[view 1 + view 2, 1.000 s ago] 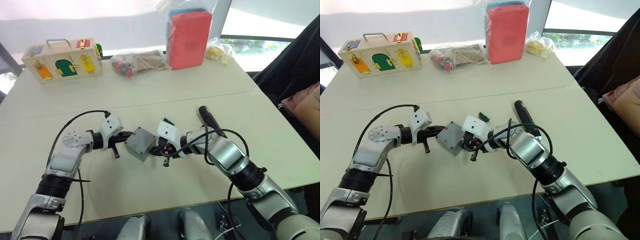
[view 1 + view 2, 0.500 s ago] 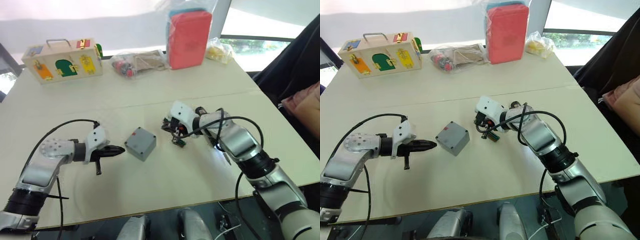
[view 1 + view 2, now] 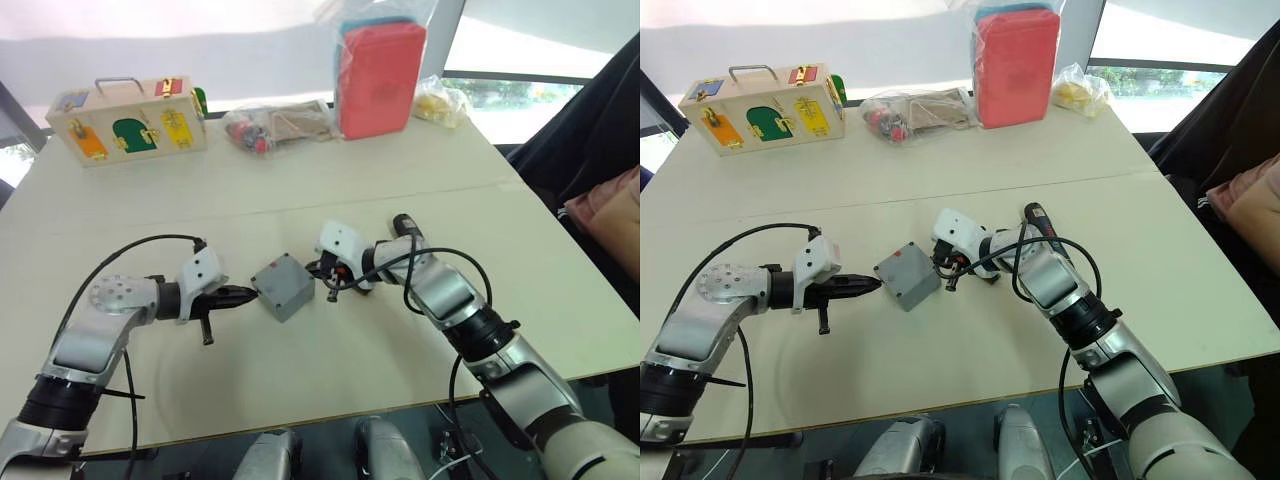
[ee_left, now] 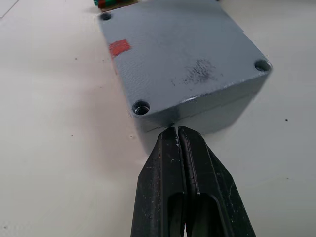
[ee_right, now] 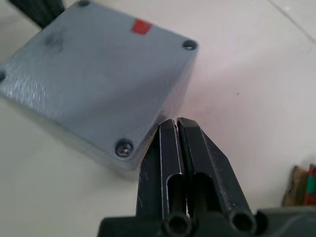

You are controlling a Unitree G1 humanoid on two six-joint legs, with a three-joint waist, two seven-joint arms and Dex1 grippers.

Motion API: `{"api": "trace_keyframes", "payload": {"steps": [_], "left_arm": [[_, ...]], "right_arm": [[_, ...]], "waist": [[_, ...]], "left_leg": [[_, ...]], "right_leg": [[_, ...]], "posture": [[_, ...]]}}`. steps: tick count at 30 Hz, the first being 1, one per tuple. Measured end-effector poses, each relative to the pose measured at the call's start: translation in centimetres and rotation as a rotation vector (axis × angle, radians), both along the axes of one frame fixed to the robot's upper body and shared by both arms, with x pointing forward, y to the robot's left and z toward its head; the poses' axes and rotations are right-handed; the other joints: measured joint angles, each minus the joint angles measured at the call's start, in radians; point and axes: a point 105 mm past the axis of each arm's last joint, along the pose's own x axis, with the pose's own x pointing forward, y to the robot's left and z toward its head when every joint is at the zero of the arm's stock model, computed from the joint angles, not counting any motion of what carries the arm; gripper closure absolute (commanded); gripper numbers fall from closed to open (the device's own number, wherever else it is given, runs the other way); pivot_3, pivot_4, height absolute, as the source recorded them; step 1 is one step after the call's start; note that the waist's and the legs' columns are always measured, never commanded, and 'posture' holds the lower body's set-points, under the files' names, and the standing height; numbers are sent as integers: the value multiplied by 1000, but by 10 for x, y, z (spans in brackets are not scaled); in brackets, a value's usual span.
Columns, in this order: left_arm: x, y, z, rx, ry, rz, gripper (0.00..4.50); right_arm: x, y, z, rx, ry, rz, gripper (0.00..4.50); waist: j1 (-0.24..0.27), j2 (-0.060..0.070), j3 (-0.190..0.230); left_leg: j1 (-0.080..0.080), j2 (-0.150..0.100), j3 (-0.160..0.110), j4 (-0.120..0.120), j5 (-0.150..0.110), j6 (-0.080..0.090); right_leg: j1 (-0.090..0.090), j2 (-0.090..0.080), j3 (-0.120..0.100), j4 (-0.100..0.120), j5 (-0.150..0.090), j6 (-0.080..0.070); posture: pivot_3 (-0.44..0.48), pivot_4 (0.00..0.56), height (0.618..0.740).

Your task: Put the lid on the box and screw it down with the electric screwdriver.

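Flanking the box (image 3: 283, 286) — one corner screwed.

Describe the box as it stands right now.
The box is a small square grey plastic case, lid already on it, red mark on top. It has recessed corner holes; one shows a screw, the nearest in the left wrist view looks empty. It sits flat on the table, turned diagonally. The left gripper, shut, touches one side at a corner; the right gripper, shut, meets the opposite side.
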Motion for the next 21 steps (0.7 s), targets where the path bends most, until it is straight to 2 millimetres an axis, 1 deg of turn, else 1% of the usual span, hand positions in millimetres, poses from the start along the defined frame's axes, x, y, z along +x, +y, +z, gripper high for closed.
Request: {"api": "trace_keyframes", "payload": {"steps": [8,21], "left_arm": [[5,2,-3,-1,-1,19,4500],[8,2,1,11,-23,25,4500]], "right_arm": [[-13,-2,-4,-11,35,13,4462],[-18,-3,-5,-19,62,11,4462]], "waist": [[0,0,0],[0,0,0]], "left_leg": [[0,0,0,0,0,0],[0,0,0,0,0,0]], "right_leg": [[0,0,0,1,0,0],[0,0,0,1,0,0]], "posture": [[0,150,740],[0,150,740]]}}
